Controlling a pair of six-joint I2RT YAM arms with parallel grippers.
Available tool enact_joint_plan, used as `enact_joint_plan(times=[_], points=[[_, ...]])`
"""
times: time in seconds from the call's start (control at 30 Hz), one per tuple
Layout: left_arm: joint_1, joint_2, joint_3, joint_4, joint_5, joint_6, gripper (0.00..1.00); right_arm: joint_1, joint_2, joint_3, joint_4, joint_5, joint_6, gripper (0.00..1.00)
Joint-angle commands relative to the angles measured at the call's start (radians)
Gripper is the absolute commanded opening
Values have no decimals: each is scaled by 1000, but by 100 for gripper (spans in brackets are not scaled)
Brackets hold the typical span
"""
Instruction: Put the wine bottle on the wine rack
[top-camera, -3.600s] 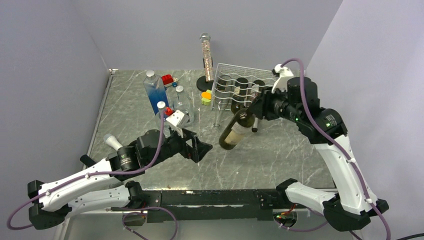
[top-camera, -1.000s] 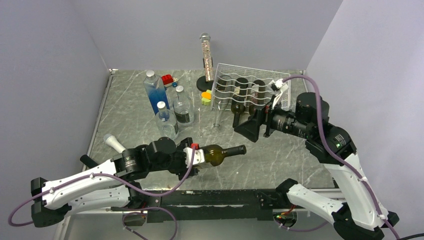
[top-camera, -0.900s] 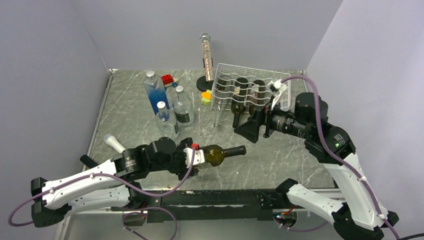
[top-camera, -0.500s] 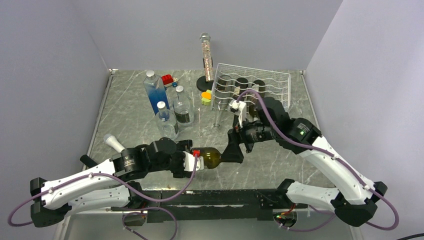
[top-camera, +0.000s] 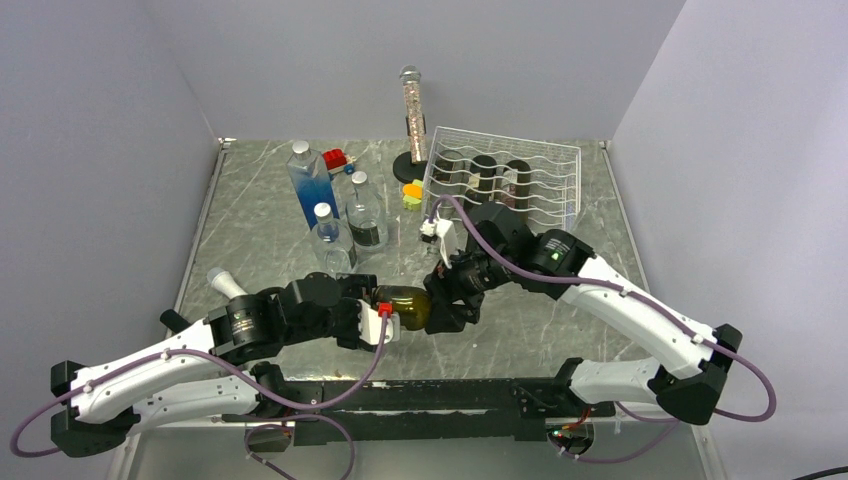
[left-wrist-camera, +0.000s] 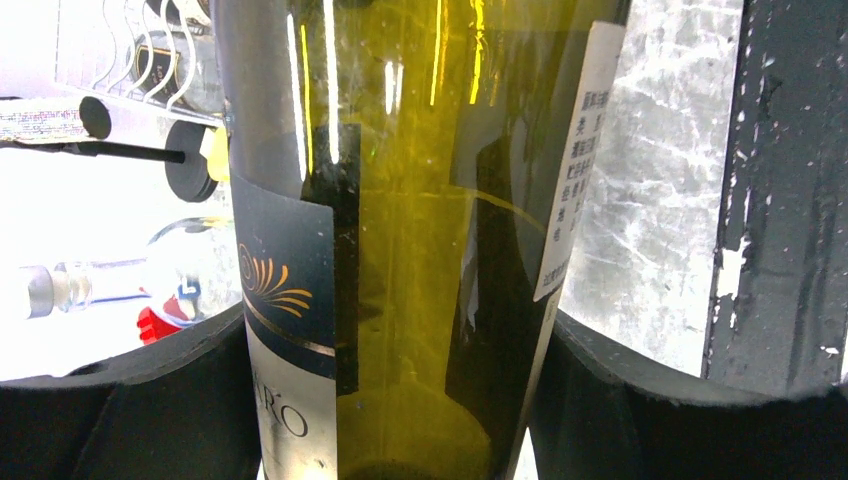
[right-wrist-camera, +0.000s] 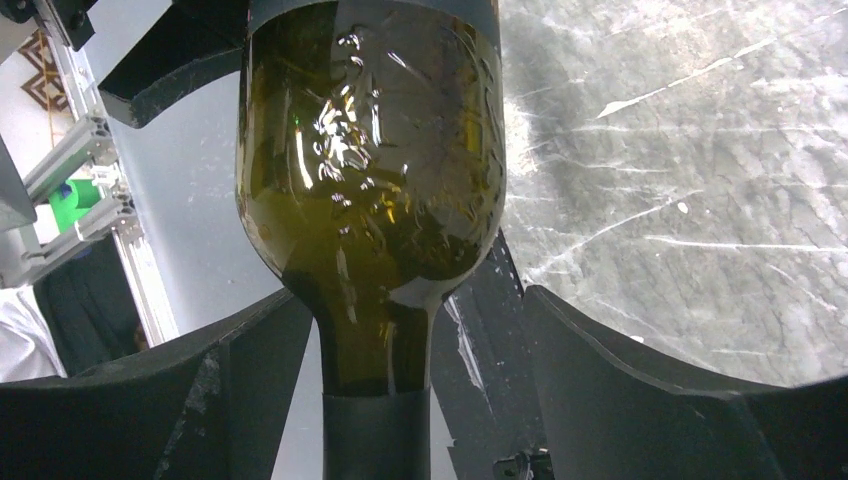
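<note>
We see the wine bottle (top-camera: 405, 306) lying on its side over the near part of the table (top-camera: 560, 300), between the two arms. The left gripper (top-camera: 381, 313) is clamped on its wide body, and both pads (left-wrist-camera: 130, 410) press on the glass. The right gripper (top-camera: 446, 303) sits around the neck, with its fingers (right-wrist-camera: 650, 400) apart and not touching it. The wine rack (top-camera: 530, 185) stands well apart from the bottle, at the far side.
</note>
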Motion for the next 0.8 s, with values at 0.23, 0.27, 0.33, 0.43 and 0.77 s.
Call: enact_joint_plan(times=[0.23,0.27,0.33,0.43,0.77], points=[[-4,-70,30,202,-91,31,1,85,78,65,16,40,-37,78],[-4,-73,21,210,-101,31,1,97,83,62,19,50,-39,78],[-4,-75,11,217,-107,28,1,113,94,60,25,58,-38,78],[-4,-72,10,220,-109,13,1,131,119,67,23,61,-35,72],[-4,-78,7,217,-144,7,1,163,141,84,17,182,-21,23]])
